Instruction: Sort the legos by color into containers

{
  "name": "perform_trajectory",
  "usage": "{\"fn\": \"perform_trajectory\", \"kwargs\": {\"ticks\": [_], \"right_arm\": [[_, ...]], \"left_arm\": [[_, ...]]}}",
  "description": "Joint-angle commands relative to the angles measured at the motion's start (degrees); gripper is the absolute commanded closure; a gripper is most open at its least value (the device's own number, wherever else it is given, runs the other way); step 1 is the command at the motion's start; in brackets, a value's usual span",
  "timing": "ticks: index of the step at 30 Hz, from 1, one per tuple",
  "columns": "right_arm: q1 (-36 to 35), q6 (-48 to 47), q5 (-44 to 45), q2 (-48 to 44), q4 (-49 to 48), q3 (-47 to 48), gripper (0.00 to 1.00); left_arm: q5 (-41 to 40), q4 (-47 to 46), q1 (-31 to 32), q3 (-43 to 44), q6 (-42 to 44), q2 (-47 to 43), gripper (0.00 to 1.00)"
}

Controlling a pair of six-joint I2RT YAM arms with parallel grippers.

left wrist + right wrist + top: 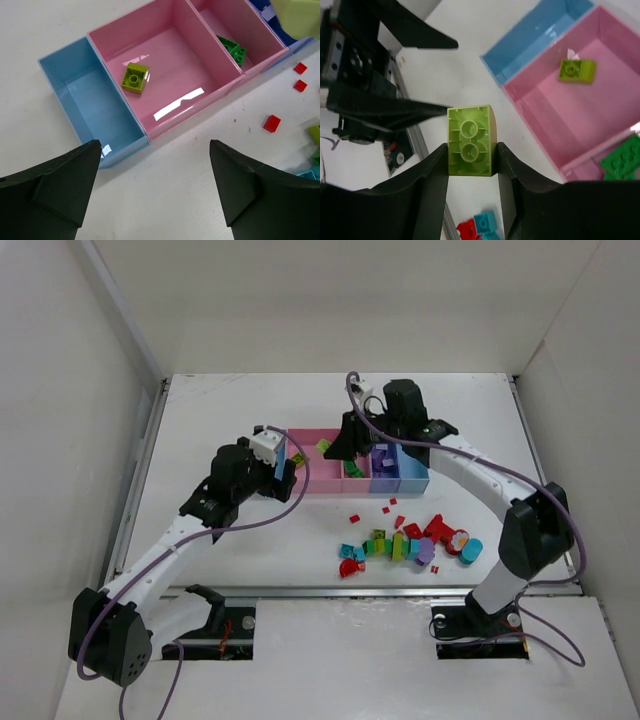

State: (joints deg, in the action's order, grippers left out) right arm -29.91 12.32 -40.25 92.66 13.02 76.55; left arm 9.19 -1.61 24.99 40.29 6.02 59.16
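White table (pixel 230 420), white walls (pixel 60 390).
Right gripper (pixel 471 152) pinches lime brick (pixel 469 125), long axis along fingers; left gripper (pixel 155 150) wide, empty.

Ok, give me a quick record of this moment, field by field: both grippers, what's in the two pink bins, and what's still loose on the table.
left gripper: open, empty, over the table beside the bins
right gripper: shut on the carried lime brick
wide pink bin: one square lime brick
narrow pink bin: green bricks
loose legos: mixed colours, scattered on the table in front of the bins
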Motion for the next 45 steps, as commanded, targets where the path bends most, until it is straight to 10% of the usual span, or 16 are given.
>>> {"fn": "perform_trajectory", "kwargs": {"ticks": [1,15,19,21,32,40,45], "right_arm": [[2.04,3.93,-5.81,4.70,-6.16,6.22,1.00],[-4.01,-0.18,25.56,20.36,10.19,24.16,0.76],[-4.63,0.52,26.80,21.86,10.19,24.70,0.43],[-4.63,0.52,27.32,23.26,11.85,26.27,0.00],[-5.16,-1.33,35.23,10.89,13.00,22.16,0.00],[-7.34,-1.33,53.93,-4.94,23.61,2.39,0.00],[-10.16,3.23,50.81,-10.12,26.80,-8.86,0.00]], "left_arm": [[0.30,-3.14,-0.30,-0.13,-0.48,-0.88,0.13],[-3.48,-4.81,-2.41,1.45,1.27,3.07,0.10],[-4.09,-5.33,-2.41,1.98,1.89,3.77,0.10],[-4.62,-5.34,-2.41,1.98,2.50,4.30,0.10],[-4.62,-5.34,-2.41,2.51,4.17,4.83,0.09],[-0.93,-5.34,-0.12,2.51,8.57,4.83,0.12],[0.04,-6.65,0.93,1.29,7.08,5.36,0.12]]}}
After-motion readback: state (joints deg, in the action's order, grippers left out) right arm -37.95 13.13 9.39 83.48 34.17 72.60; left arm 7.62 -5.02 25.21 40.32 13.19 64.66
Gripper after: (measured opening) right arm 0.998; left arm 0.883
